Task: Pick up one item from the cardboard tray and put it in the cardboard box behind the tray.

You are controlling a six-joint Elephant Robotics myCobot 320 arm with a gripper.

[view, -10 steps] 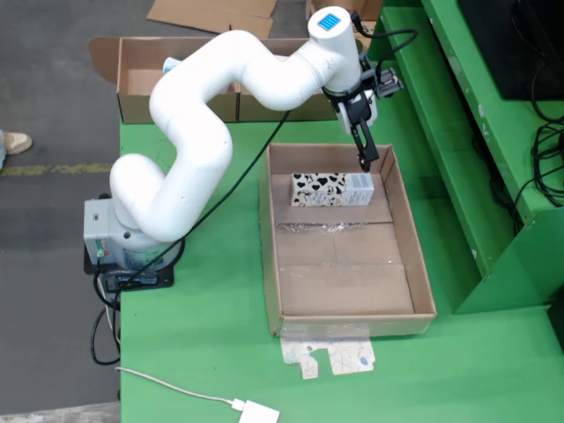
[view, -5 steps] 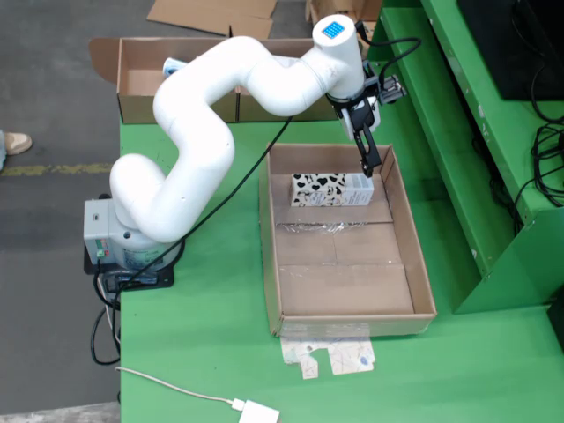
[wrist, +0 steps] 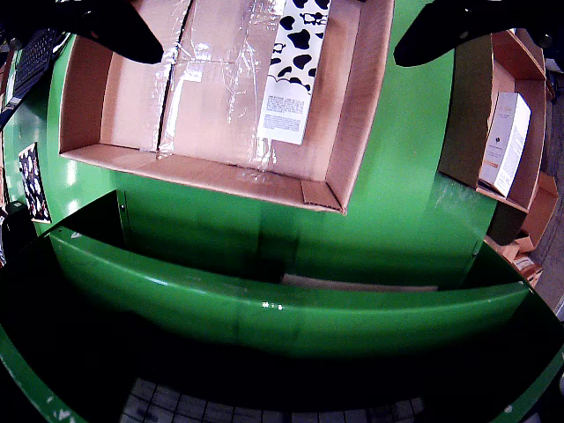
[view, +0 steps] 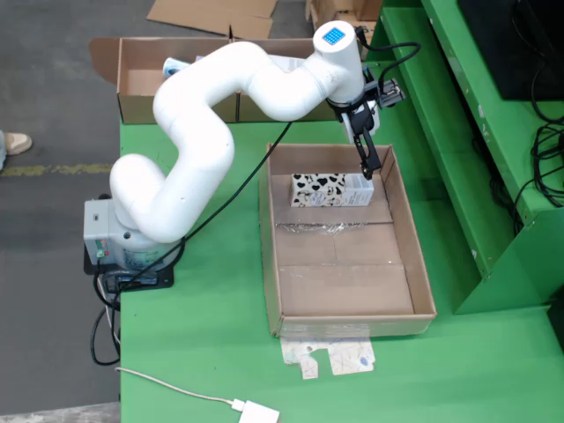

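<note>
So your claw (view: 366, 169) hangs with its fingers spread wide over the right end of the carton (view: 331, 189). That carton lies flat in the tray (view: 423, 282) on the green worktop (view: 203, 326).

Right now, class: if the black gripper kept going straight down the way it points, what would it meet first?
Most likely the right end of the cow-patterned white carton lying in the brown cardboard tray. The black gripper hangs open just above that end, though depth is hard to judge.

White arm (view: 203, 106) reaches forward, end effector (view: 365, 164) angled down, fingers spread.
</note>
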